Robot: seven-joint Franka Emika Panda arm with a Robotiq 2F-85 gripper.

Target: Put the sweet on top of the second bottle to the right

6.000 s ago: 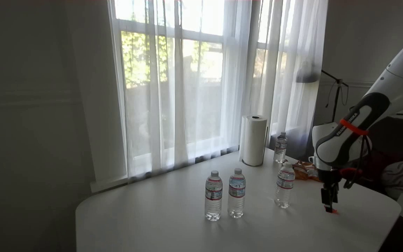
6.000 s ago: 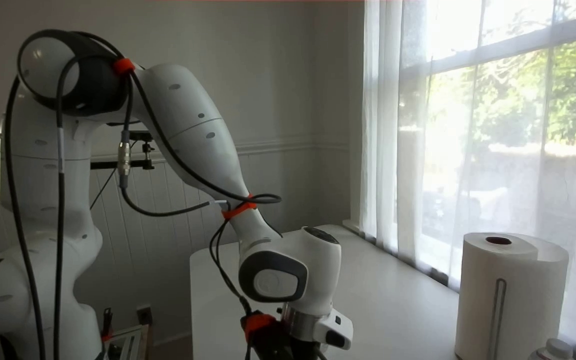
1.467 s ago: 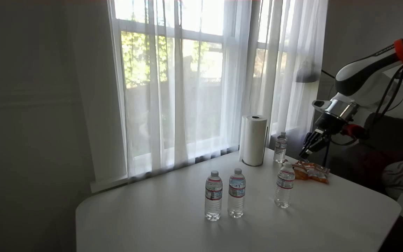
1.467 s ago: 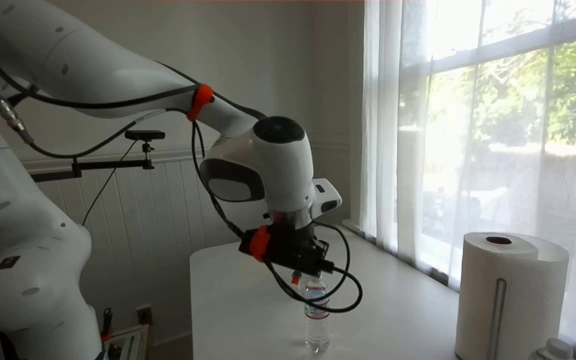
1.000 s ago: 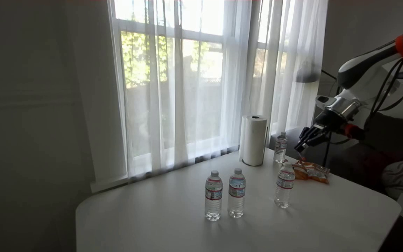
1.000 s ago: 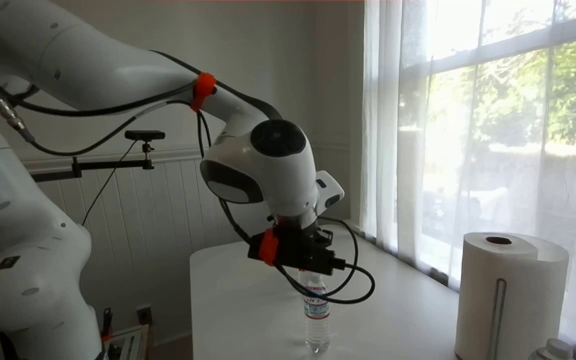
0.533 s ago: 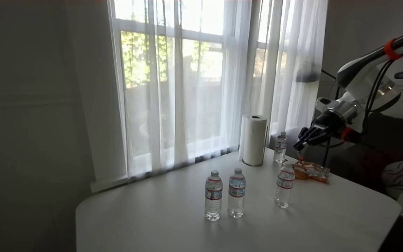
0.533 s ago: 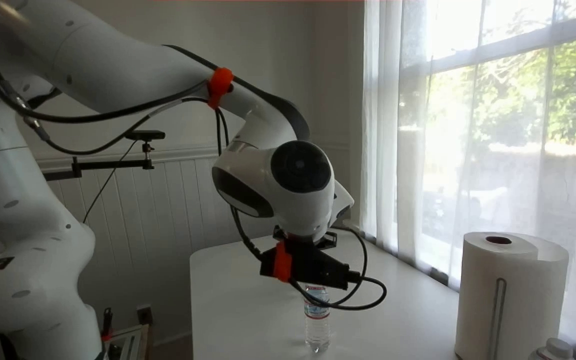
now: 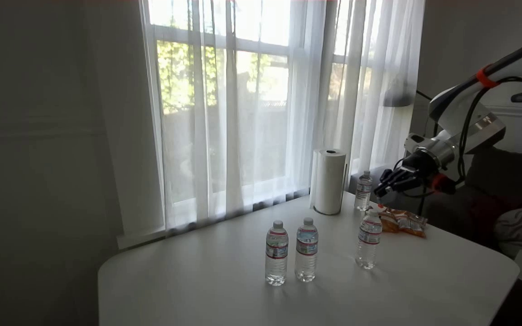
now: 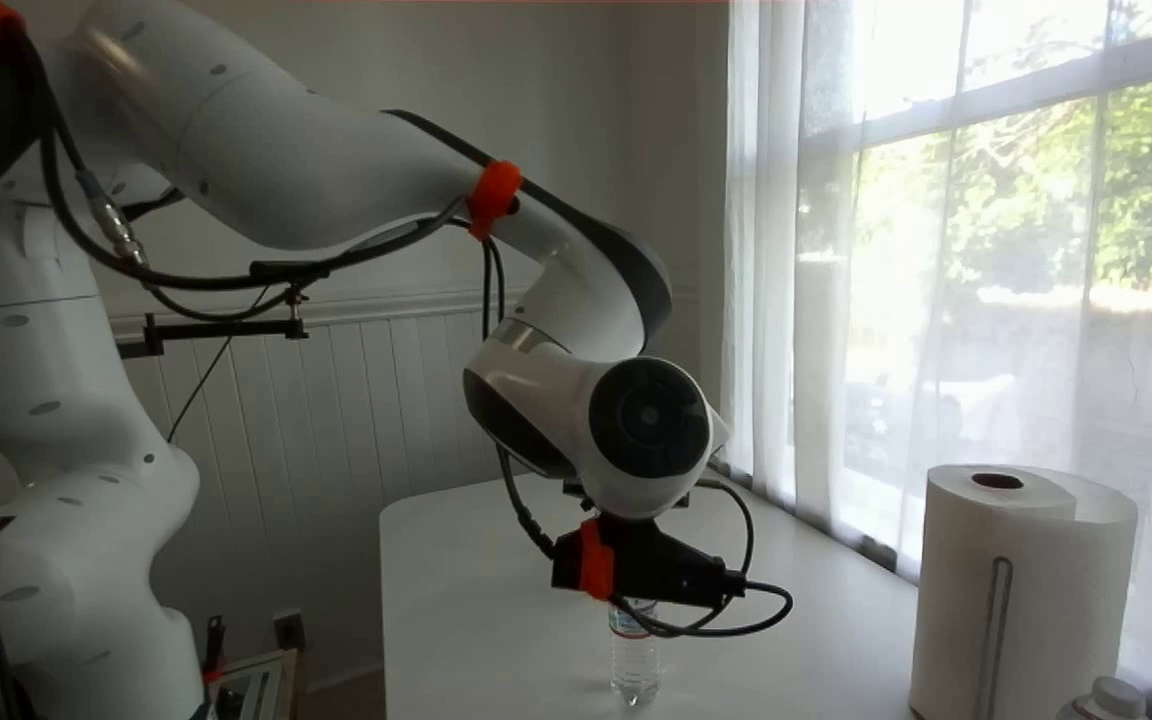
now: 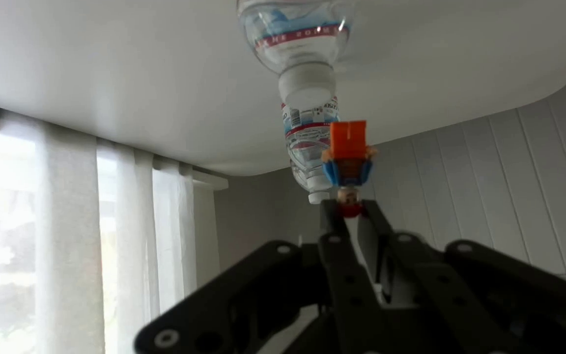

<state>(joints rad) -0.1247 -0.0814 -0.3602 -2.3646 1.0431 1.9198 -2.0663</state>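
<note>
Figurine [image 11: 349, 169], apparently the sweet, stood mid-frame in the wrist view; the gripper [image 11: 349, 207] pinched its head end, presumably leaving its orange base [image 11: 348, 139] free for a bottle cap [image 11: 307, 86].

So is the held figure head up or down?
Head up: in the wrist view the jaws pinch the figure by its red top; in an exterior view its orange legs hang lowest. Tilt: cannot tell.

Shows orange, blue and red on the toy figure [image 11: 349, 168] right of centre in the wrist view; black on the gripper [image 11: 350, 209]; red-and-blue banding on the bottles [image 9: 306, 249]; white on the bench [image 9: 197, 280].
</note>
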